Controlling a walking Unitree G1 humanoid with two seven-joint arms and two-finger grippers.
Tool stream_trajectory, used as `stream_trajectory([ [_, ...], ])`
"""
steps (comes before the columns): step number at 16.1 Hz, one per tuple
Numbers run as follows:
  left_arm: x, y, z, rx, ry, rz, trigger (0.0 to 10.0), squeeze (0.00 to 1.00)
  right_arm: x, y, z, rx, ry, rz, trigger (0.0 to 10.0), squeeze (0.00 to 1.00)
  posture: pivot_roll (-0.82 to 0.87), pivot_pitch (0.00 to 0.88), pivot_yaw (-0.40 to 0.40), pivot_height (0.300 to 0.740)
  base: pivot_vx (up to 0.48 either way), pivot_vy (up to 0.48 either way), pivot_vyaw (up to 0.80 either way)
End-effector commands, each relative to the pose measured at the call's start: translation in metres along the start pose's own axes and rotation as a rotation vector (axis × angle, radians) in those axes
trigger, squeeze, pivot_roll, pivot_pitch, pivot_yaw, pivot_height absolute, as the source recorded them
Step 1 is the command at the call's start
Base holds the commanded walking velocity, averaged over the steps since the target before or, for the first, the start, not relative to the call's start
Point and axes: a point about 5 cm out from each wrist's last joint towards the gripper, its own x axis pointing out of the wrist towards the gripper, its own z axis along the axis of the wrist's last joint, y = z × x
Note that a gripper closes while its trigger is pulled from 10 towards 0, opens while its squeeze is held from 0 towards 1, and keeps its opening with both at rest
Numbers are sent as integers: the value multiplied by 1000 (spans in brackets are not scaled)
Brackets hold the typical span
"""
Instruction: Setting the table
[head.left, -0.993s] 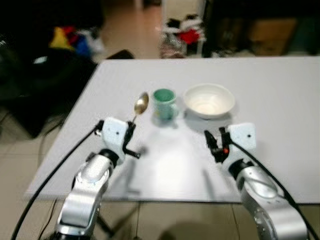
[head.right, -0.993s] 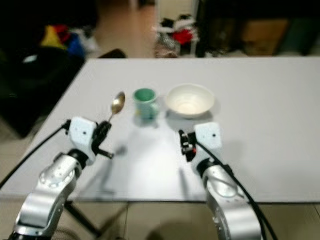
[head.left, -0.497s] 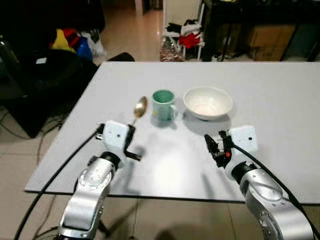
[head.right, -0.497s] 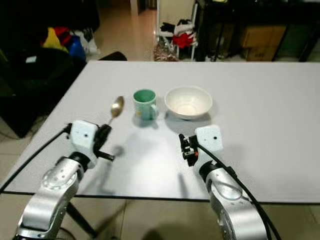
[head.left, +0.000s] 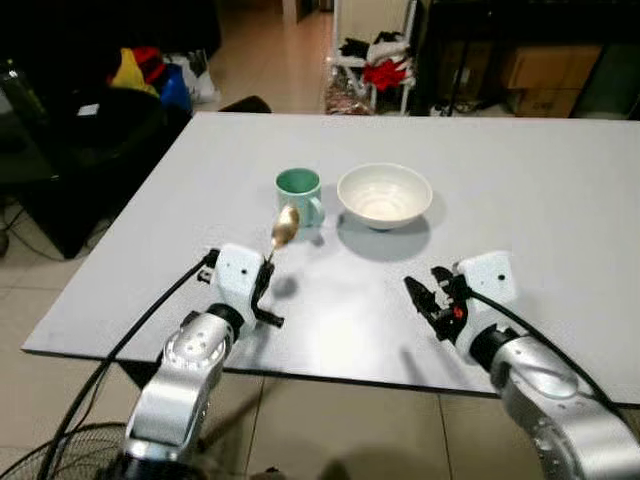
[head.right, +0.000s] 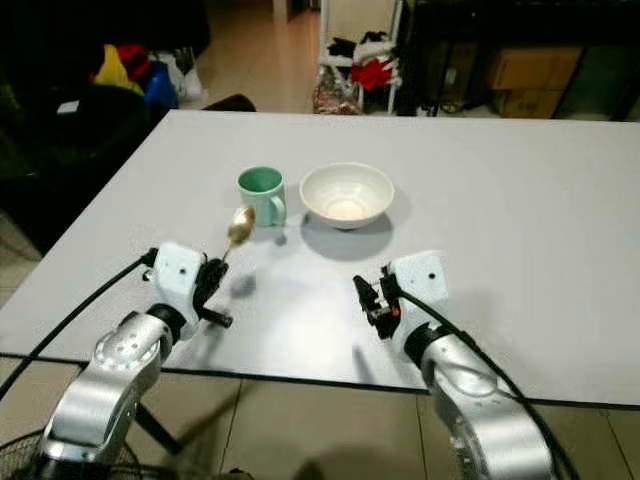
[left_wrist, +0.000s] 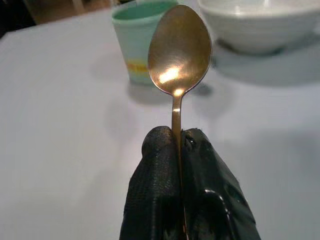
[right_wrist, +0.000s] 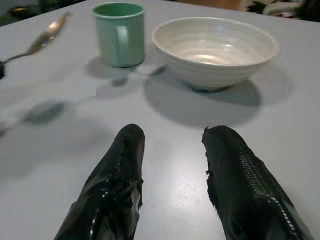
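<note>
White rectangular desk (head.left: 560, 200) carries a mint-green ceramic mug (head.left: 299, 192) beside a white ceramic bowl (head.left: 384, 196), while the left end effector (left_wrist: 181, 150) pinches a golden metal spoon (left_wrist: 178, 55) aloft, seemingly for placing nearby, and the right end effector (right_wrist: 172, 150) hovers open.

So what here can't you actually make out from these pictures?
- Spoon: the left wrist view has its lower handle hidden between the left gripper's shut fingers.
- Green mug: the head views are too shallow to see inside.
- Bowl: its far side is hidden behind its rim.
- Clutter beyond the table: too dark and small to name.
</note>
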Motion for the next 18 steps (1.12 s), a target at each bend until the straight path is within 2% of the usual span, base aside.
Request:
stream_trajectory([
  [1, 8, 1, 1, 42, 39, -43, 10000, 0, -3, 2, 11, -11, -38, 67, 10000, 0, 41, 0, 64, 740, 0, 0, 0],
  [3, 22, 2, -3, 103, 106, -91, 10000, 0, -8, 1, 13, -31, -29, 145, 10000, 0, 39, 0, 63, 740, 0, 0, 0],
  [5, 35, 7, -6, 159, 141, -80, 10000, 0, -13, 1, 12, -54, 0, 225, 10000, 0, 34, 0, 64, 740, 0, 0, 0],
  [7, 43, 14, -9, 143, 194, -53, 10000, 0, -20, 3, 10, -79, 31, 305, 10000, 0, 25, 0, 72, 740, 0, 0, 0],
  [10, 48, 17, -9, 126, 213, -13, 10000, 0, -26, 5, 6, -121, 73, 366, 10000, 0, 23, 0, 72, 740, 0, 0, 0],
  [14, 52, 6, -13, 86, 239, 20, 10000, 0, -29, 5, 4, -139, 97, 406, 10000, 0, 23, 0, 75, 740, 0, 0, 0],
  [18, 55, -5, -5, 54, 263, 84, 10000, 0, -30, 4, 5, -152, 103, 411, 10000, 0, 30, 0, 75, 740, 0, 0, 0],
])
